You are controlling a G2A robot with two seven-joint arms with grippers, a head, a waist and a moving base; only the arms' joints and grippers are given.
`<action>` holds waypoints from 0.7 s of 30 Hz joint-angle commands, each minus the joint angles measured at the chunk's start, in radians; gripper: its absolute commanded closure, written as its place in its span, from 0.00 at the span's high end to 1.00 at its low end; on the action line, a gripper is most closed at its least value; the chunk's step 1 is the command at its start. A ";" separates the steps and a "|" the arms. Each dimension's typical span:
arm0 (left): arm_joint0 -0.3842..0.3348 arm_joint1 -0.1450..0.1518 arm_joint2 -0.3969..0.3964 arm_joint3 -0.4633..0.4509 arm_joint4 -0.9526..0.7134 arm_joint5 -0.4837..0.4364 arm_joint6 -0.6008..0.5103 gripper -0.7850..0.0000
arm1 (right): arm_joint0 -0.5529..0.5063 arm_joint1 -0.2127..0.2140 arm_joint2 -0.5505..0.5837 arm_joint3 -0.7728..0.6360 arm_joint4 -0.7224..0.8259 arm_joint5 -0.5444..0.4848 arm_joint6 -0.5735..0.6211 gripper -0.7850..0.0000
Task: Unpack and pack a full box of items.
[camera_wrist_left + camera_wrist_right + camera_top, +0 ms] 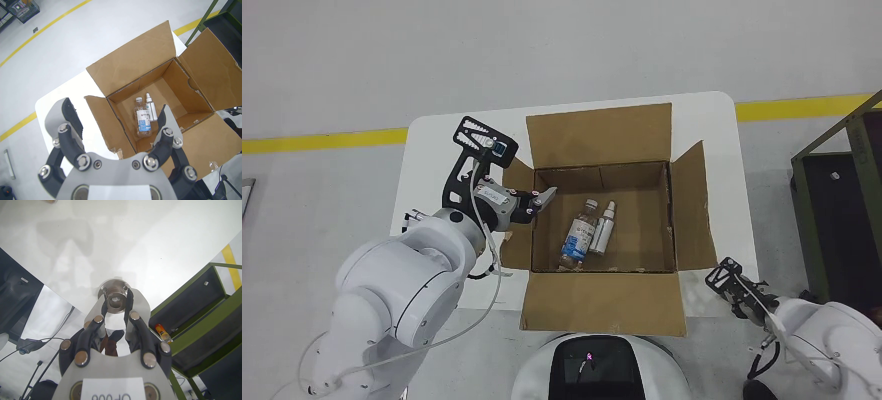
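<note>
Two bottles lie side by side on the floor of the open cardboard box [642, 225] [189, 91]. One is a clear bottle [579, 235] [142, 119] with a white cap and a white-and-blue label carrying dark print. Touching or just beside it is a slimmer white spray bottle [604, 228] [151, 108], whose label has a small greenish patch and writing too fine to make out. Both lie toward the left half of the box floor, caps pointing to the far wall. The box stands on the white tabletop [442, 150] [62, 94] [113, 237] with all four flaps folded outward. The left pincer [539, 203] [115, 103] hangs above the box's left flap and rim. Its dark-padded fingers [72, 115] are spread wide apart and hold nothing. The right pincer [729, 276] [116, 294] sits over the near right corner of the tabletop, well apart from the box. Its fingers are closed against the sides of a round metal fitting [115, 302] with a flanged end. A white sticker with dark characters shows on that wrist's plate, cut off by the picture's edge. Off the tabletop's right side stands a green rack [832, 200] [198, 323], with an orange can [162, 332] lying on its dark shelf. A yellow line [322, 142] runs across the grey floor beyond the tabletop.
</note>
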 commanded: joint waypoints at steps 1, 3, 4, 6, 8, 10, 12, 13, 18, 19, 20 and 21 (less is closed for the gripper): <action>0.000 0.000 0.000 0.000 0.000 0.000 0.000 1.00 | 0.002 0.001 0.000 -0.004 0.001 0.003 0.001 0.00; 0.000 0.000 0.000 0.000 0.000 0.000 0.000 1.00 | 0.003 0.002 0.007 -0.015 0.011 0.008 0.002 0.00; 0.000 0.000 0.000 0.000 0.000 0.000 0.000 1.00 | 0.001 0.002 0.015 -0.023 0.019 0.011 0.002 0.00; 0.000 0.000 0.000 0.000 0.000 0.000 0.000 1.00 | -0.002 0.004 0.038 -0.043 0.040 0.018 0.003 0.00; 0.000 0.000 0.000 0.000 0.000 0.000 0.000 1.00 | -0.009 0.005 0.073 -0.069 0.070 0.025 0.002 0.00; 0.000 0.000 0.000 0.000 0.000 0.000 0.000 1.00 | -0.019 0.007 0.120 -0.101 0.111 0.032 -0.002 0.00; 0.000 0.000 0.000 0.000 0.000 0.000 0.000 1.00 | -0.028 0.008 0.178 -0.134 0.174 0.036 -0.006 0.00; 0.000 0.000 0.000 0.000 0.000 0.000 0.000 1.00 | -0.030 0.009 0.209 -0.151 0.211 0.035 -0.011 0.00; 0.000 0.000 0.000 0.000 0.000 0.000 0.000 1.00 | -0.020 0.016 0.354 -0.215 0.403 -0.004 -0.038 0.00; 0.000 0.000 0.000 0.000 0.000 0.000 0.000 1.00 | -0.016 0.018 0.376 -0.227 0.432 -0.015 -0.038 0.00; 0.000 0.000 0.000 0.000 0.000 0.000 0.000 1.00 | -0.011 0.020 0.394 -0.240 0.460 -0.025 -0.041 0.00; 0.000 0.000 0.000 0.000 0.000 0.000 0.000 1.00 | -0.007 0.022 0.409 -0.250 0.488 -0.033 -0.046 0.00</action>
